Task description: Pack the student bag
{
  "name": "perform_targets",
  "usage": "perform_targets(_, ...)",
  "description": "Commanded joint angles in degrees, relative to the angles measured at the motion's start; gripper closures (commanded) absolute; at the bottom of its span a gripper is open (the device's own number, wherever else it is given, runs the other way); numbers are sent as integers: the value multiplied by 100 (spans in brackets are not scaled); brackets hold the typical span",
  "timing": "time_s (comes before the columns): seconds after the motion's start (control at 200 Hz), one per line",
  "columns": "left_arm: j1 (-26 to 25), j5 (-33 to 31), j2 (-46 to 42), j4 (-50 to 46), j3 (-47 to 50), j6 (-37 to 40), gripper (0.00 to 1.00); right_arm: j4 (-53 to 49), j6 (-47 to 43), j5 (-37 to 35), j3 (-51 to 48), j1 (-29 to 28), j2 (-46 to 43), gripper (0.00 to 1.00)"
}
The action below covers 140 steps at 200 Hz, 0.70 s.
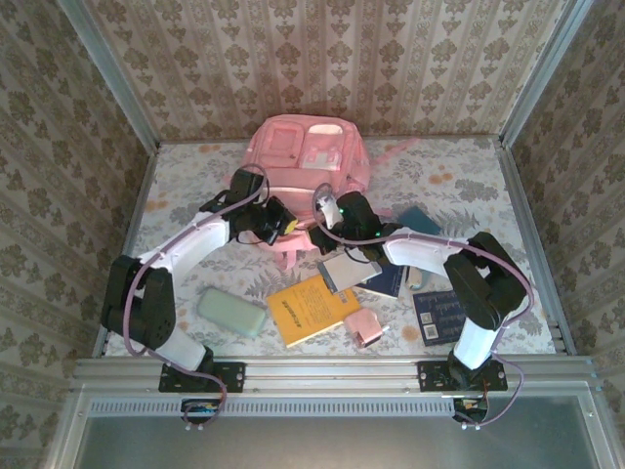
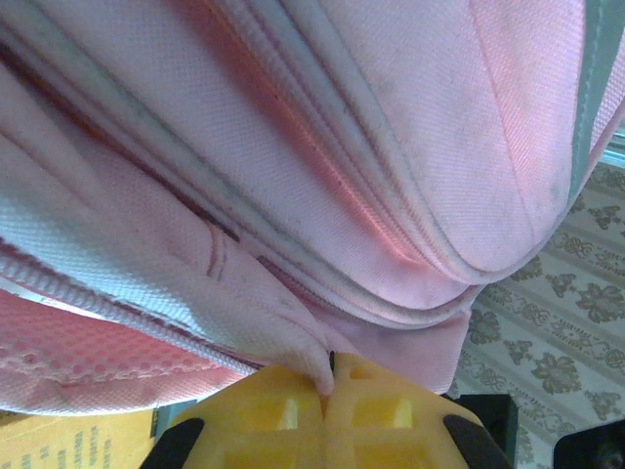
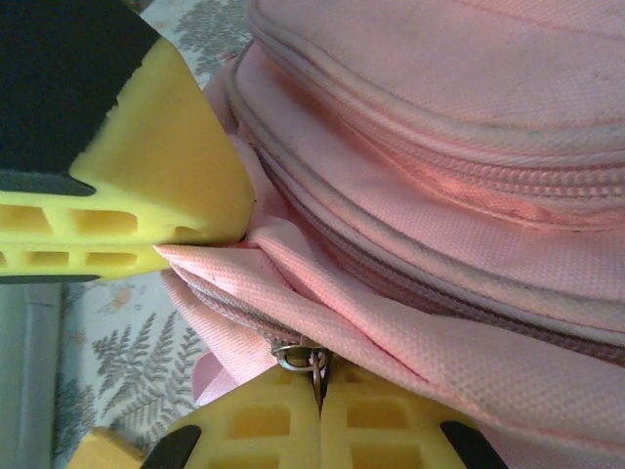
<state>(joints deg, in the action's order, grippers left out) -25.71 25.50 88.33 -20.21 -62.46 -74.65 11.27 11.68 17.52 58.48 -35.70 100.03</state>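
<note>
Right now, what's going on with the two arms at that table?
Both arms are working at the near edge of the soft pink fabric backpack. The left gripper is shut on a fold of its fabric. The right gripper is shut on a small metal zip pull close beside it. A yellow paperback book, a mint-green oblong case and dark blue books lie loose on the floral-patterned table, nearer the arm bases.

Left arm (image 1: 186, 246), right arm (image 1: 430, 252): white links, black joints, black bases (image 1: 200, 375). Lilac cables (image 1: 530, 285) run along each. Left hand (image 2: 329, 381), right hand (image 3: 318, 391): yellow fingers (image 3: 256, 422) moulded with square hollows, black mounts (image 3: 176, 446) behind.
</note>
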Motion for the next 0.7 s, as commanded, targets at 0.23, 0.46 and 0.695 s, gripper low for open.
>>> perform_targets(0.23,77,-203,-290,-424,-324,324,100,-1197,-126,897,442,385,93,100)
perform_targets(0.46,25,-254,-246,-472,-497,318,100,-580,215,906,128,371,88,94)
perform_targets(0.695,-5,-238,-220,-432,-512,253,100,-338,367,829,8,287,178,87)
